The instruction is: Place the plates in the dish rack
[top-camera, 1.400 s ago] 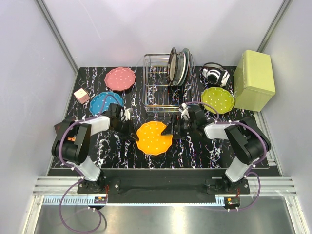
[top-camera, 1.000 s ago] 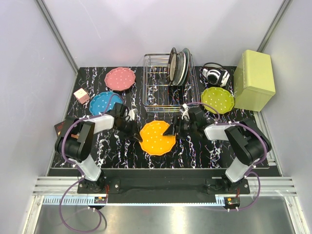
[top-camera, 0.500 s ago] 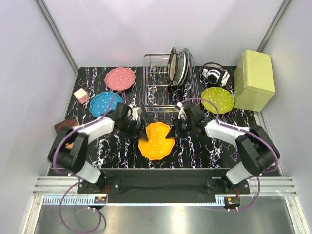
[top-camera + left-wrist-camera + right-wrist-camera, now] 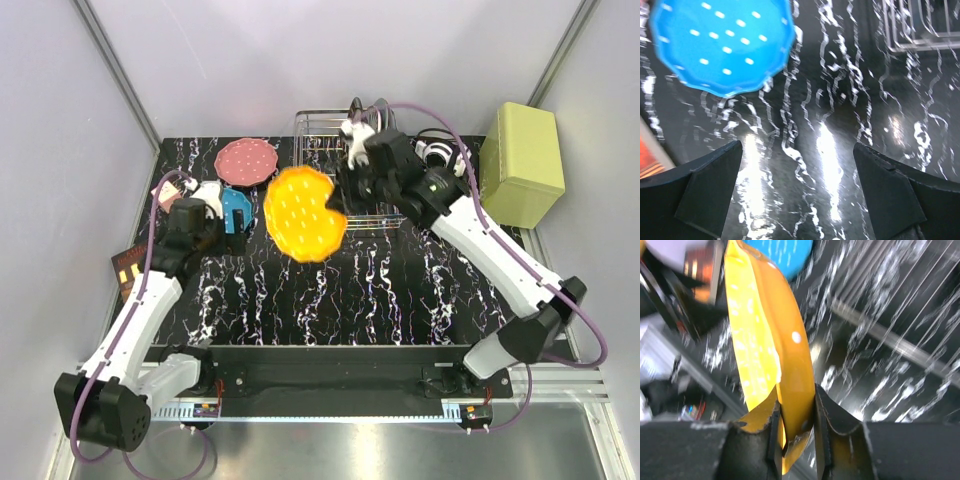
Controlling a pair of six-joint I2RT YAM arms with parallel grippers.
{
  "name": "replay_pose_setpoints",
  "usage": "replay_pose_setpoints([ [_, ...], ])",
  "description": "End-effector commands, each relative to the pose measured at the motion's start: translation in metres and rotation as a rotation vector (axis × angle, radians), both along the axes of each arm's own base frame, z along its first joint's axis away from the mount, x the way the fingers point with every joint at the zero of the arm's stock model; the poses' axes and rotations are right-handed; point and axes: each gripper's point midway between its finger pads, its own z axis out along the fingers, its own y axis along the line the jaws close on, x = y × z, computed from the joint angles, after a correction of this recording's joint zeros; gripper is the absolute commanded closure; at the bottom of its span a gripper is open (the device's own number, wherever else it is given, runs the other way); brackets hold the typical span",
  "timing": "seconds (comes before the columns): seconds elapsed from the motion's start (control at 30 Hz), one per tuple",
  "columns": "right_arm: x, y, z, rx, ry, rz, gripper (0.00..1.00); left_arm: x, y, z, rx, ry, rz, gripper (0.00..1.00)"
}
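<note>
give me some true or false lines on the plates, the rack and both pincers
1. The right pincer is shut on the orange plate. True.
2. The left pincer holds the blue plate. False: it is open and empty, and the blue plate lies on the table.
3. The pink plate stands in the rack. False: it lies flat on the table, left of the rack.
4. The orange plate is gripped by its rim and lifted off the table. True.
</note>
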Motion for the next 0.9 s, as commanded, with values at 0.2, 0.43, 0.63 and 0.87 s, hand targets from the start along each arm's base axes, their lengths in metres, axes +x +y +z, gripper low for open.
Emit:
replay_pose_setpoints([
  [0.2, 0.170, -0.030, 0.132, -0.159, -0.573, -0.763, 1.00, 0.009, 0.012, 0.039, -0.028, -0.126, 0.055, 0.01],
  [0.43, 0.216, -0.039, 0.140, -0.216, -0.739, -1.053, 1.00, 0.005, 0.015, 0.039, -0.113, -0.135, 0.081, 0.01],
  [0.63, 0.237, -0.038, 0.128, -0.245, -0.780, -1.065, 1.00, 0.001, 0.019, 0.032, -0.130, -0.140, 0.103, 0.01],
  [0.87, 0.261, -0.050, 0.098, -0.336, -0.788, -1.113, 1.00, -0.003, 0.015, 0.024, -0.151, -0.143, 0.092, 0.01],
])
